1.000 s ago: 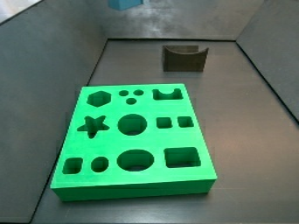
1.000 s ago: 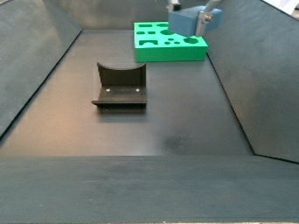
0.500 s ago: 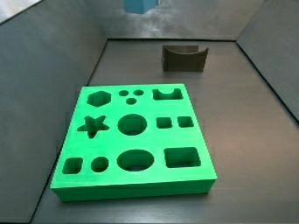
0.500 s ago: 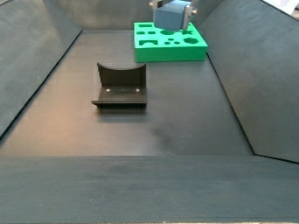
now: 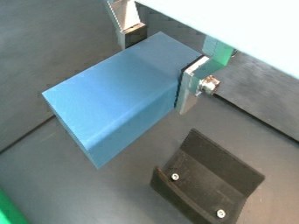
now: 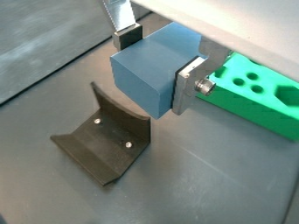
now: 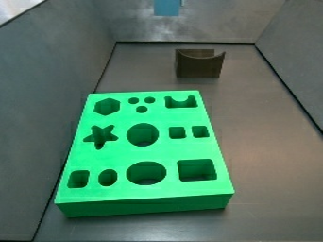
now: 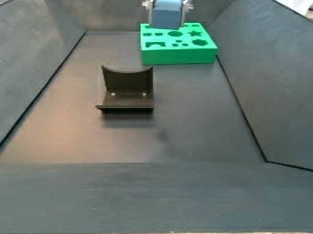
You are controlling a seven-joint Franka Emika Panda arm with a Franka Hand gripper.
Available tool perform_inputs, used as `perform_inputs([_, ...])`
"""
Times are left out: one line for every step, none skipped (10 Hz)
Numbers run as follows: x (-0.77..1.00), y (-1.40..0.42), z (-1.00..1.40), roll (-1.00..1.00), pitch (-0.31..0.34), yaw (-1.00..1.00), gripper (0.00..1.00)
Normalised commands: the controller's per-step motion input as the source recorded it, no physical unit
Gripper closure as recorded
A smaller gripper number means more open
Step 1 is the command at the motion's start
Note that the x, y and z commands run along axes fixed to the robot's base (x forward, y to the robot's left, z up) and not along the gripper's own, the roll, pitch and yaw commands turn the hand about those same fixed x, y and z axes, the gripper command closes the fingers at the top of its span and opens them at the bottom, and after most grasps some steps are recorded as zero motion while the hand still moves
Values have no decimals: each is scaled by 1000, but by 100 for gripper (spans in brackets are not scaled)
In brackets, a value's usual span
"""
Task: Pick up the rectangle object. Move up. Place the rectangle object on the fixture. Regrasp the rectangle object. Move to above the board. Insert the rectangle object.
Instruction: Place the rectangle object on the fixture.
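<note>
The rectangle object (image 5: 111, 109) is a smooth grey-blue block, held in the air with my gripper (image 5: 163, 63) shut on it. Both wrist views show a silver finger (image 6: 190, 86) pressed against each of two opposite faces of the block (image 6: 149, 77). In both side views the block (image 7: 167, 8) hangs high, near the upper edge of the picture (image 8: 166, 15). The fixture (image 7: 199, 61), dark with a curved notch, stands on the floor (image 8: 124, 90) and lies below the block in both wrist views (image 6: 105, 144). The green board (image 7: 145, 146) with its cut-outs lies flat (image 8: 178, 43).
Sloping grey walls (image 8: 43, 73) enclose the dark floor (image 8: 171, 137) on all sides. The board's edge (image 6: 260, 86) shows beside the gripper in a wrist view. Fixture and board stand apart with bare floor between them.
The gripper has carried the block sideways through the air, toward the fixture's side. Board and fixture have not moved.
</note>
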Motion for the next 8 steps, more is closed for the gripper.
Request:
perform_inputs([1000, 552, -28, -1000, 99, 184, 100])
perform_inputs([1000, 561, -34, -1000, 95, 119, 100])
perform_inputs([1000, 516, -21, -1000, 102, 88, 100])
perform_inputs([1000, 369, 5, -1000, 131, 64, 100])
perform_inputs([985, 293, 5, -1000, 147, 57, 100])
perform_inputs([806, 157, -4, -1000, 178, 27, 100])
perform_inputs([702, 88, -2, -1000, 199, -1, 100])
perform_inputs([596, 69, -1, -868, 195, -30, 100])
